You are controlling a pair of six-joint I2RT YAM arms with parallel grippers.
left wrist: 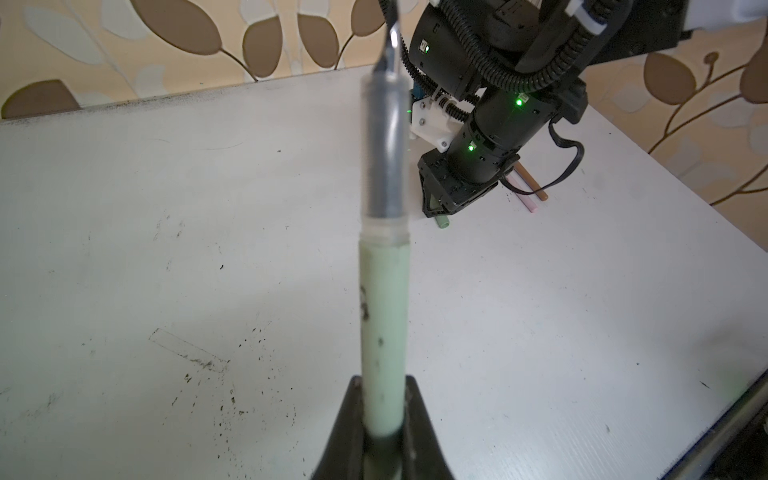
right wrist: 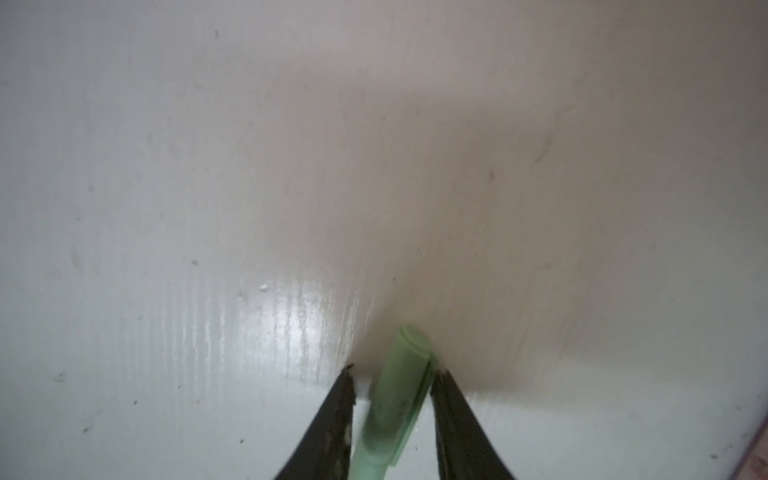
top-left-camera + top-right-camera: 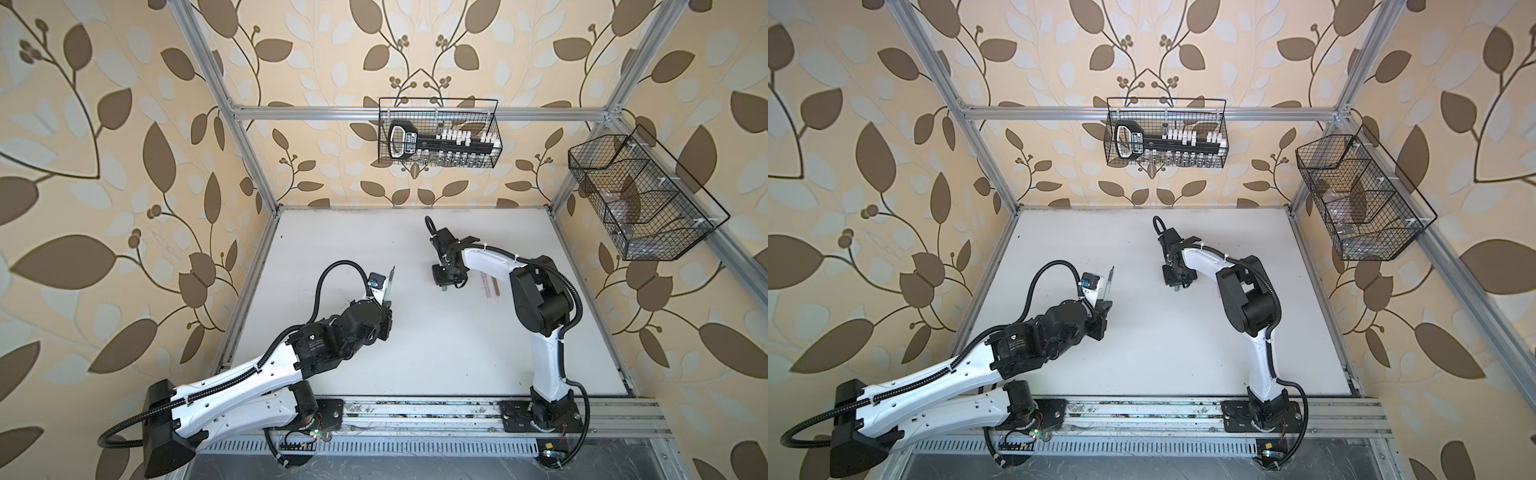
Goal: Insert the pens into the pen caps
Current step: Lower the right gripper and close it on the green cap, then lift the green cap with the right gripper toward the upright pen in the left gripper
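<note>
Clamped tight, the left claw (image 1: 384,419) grips the pale green pen (image 1: 384,316) by the rear end of its barrel, with both fingers (image 1: 345,424) pressed against it and no gap showing. The pen sticks straight out of the jaws, its clear grey section and dark pointed tip bare and aimed away from the wrist. In both top views it is carried above the left half of the white table (image 3: 415,353), pointing toward the back wall and well apart from everything else. Across the table the right claw (image 2: 395,370) is lowered to the surface. Its jaws stand apart on either side of the pale green cap (image 2: 392,399), which lies flat on the table. One finger (image 2: 457,424) sits against the cap's clip side, while a thin sliver of table shows between the other finger and the cap, so the jaws have not closed on it. In the left wrist view the cap's end peeks out beneath the right claw. Just beside the right arm, a pale pink pen (image 3: 484,286) and a brown pen (image 3: 495,286) lie side by side on the table. They are too small in the top views and partly hidden in the left wrist view to tell whether they wear caps.
</note>
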